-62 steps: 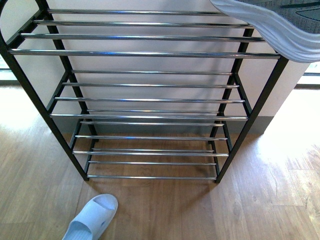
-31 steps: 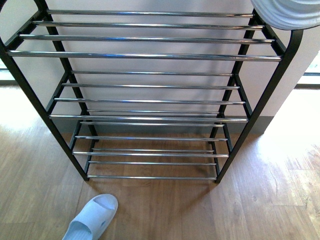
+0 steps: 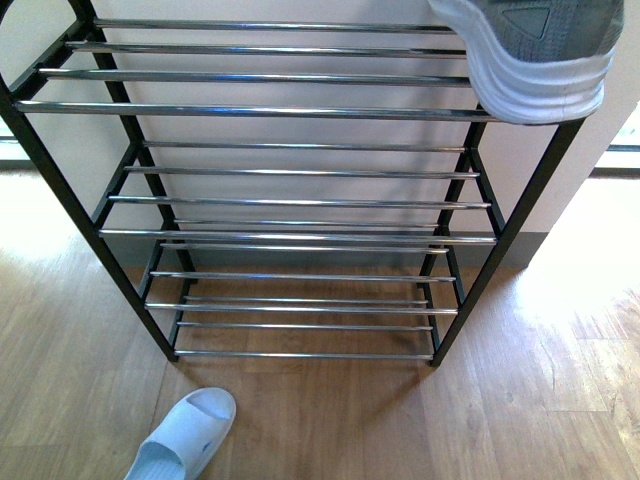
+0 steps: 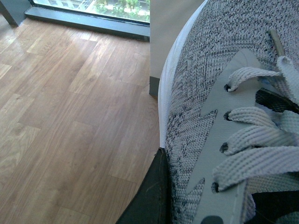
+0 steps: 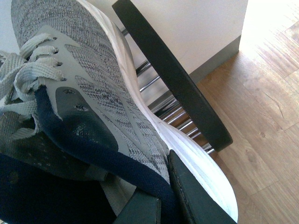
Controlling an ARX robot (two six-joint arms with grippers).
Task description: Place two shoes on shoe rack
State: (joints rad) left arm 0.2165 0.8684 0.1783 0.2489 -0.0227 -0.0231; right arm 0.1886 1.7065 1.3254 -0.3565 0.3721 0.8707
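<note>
Grey knit sneaker (image 3: 540, 45) (thick white sole) over rack (image 3: 290, 110), right fingers (image 5: 191, 196) seemingly pinching its navy collar.

Grey sneaker (image 3: 545, 35), wht sole (image 3: 540, 98), navy(?) lining (image 5: 93, 154)

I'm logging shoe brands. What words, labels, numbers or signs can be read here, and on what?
None can be read. The grey sneaker shows only a plain triangle patch without letters; the blue slipper and the shoe rack carry no visible writing.
</note>
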